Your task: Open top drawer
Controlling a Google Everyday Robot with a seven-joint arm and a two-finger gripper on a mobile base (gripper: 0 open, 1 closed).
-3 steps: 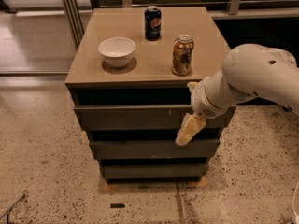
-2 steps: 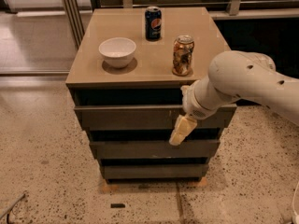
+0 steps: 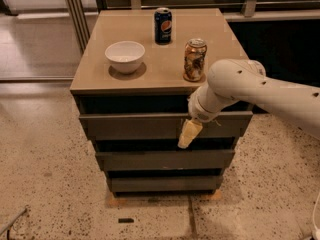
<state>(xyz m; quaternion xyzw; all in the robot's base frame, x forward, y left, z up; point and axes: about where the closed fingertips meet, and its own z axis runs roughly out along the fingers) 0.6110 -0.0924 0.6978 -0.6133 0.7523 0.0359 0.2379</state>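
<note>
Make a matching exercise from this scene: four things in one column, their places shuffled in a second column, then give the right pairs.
Things:
1. white bowl
2. blue Pepsi can
3. brown can
4. gripper

Places:
A. back of the cabinet top, near the middle
B. in front of the top drawer, by its lower edge
C. left side of the cabinet top
D. right front of the cabinet top

Pairs: 1-C, 2-A, 3-D, 4-B.
</note>
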